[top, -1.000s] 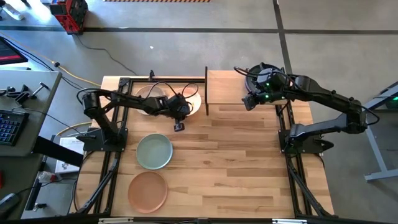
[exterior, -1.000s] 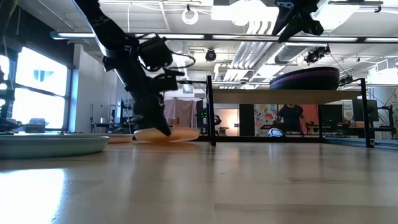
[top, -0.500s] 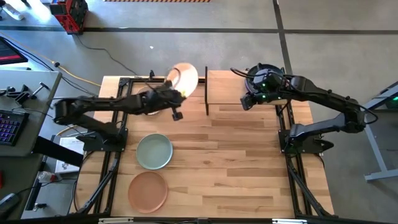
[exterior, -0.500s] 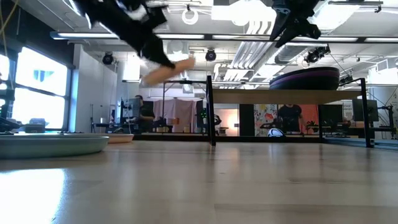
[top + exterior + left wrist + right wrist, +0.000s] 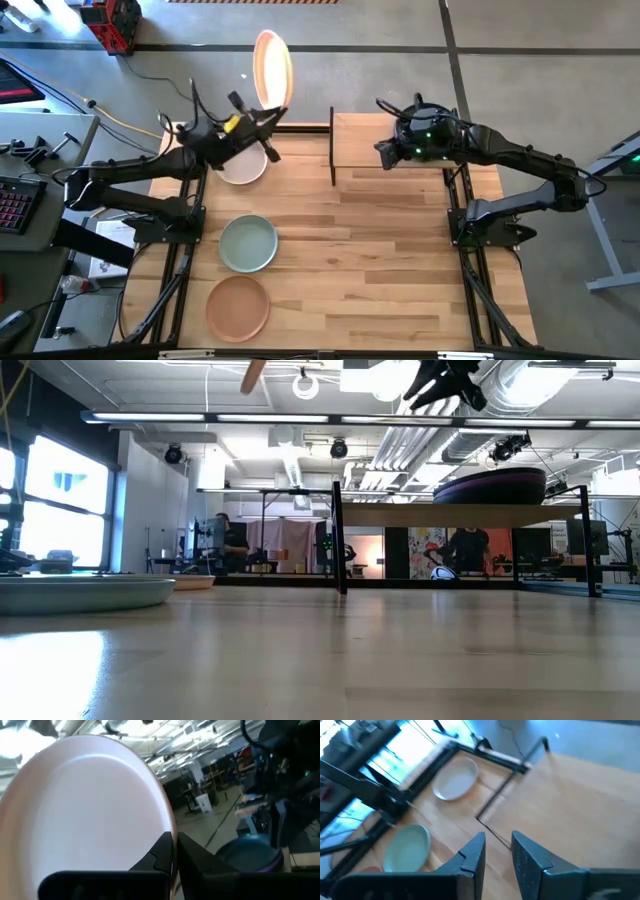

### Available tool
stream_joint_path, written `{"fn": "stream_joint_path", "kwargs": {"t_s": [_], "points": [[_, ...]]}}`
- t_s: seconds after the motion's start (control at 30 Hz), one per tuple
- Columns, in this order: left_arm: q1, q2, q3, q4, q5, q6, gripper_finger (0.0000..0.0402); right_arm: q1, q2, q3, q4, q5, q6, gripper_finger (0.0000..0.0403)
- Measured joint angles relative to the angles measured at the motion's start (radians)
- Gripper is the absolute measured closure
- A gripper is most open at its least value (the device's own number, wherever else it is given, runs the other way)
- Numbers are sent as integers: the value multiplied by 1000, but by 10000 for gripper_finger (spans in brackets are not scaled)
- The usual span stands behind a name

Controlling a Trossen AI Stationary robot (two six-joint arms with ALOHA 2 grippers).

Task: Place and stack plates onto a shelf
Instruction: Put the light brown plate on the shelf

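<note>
My left gripper point(image 5: 268, 115) is raised over the table's far left, shut on a peach plate point(image 5: 272, 65) that stands nearly on edge; its rim shows at the top of the low view point(image 5: 253, 374). A beige plate point(image 5: 243, 166) lies flat on the table below. Closer to the near edge lie a sage green plate point(image 5: 248, 243) and a terracotta plate point(image 5: 238, 308). My right gripper point(image 5: 384, 155) hovers open above the shelf point(image 5: 360, 140), holding nothing. A stack with a purple plate point(image 5: 490, 487) rests on the shelf's right part. My left gripper pinches the peach plate's rim point(image 5: 170, 827) between its two fingers point(image 5: 161, 854), one on each face. The fingers come from the table's left, slanting upward. The plate is lifted clear of the table and stands up above the fingers, nearly on edge.
A thin black post point(image 5: 331, 145) stands at the shelf's left end, between the two arms. Black frame rails point(image 5: 185, 270) run along the table's left side. Bare wood point(image 5: 380, 270) lies in the table's middle and near right.
My left gripper has risen from table height and tipped from pointing down to slanting upward, going toward the far left. The peach plate has come up from beside the beige plate with it and tipped from flat to nearly on edge. My right gripper has shifted slightly toward the table's left.
</note>
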Motion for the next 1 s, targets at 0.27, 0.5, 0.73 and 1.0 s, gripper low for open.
{"fn": "stream_joint_path", "kwargs": {"t_s": [0.27, 0.5, 0.73, 1.0], "points": [[54, 136, 222, -212, 25, 61, 395, -2, -4, 0, 102, 1, -19, 341], [87, 296, 312, -353, 101, 42, 394, -1, -21, 0, 217, 52, -84, 341], [74, 414, 344, -345, 109, 125, 394, -1, -45, 1, 274, 70, -112, 341], [43, 485, 346, -413, 102, 250, 394, -2, -50, 1, 256, 96, -67, 341]]}}
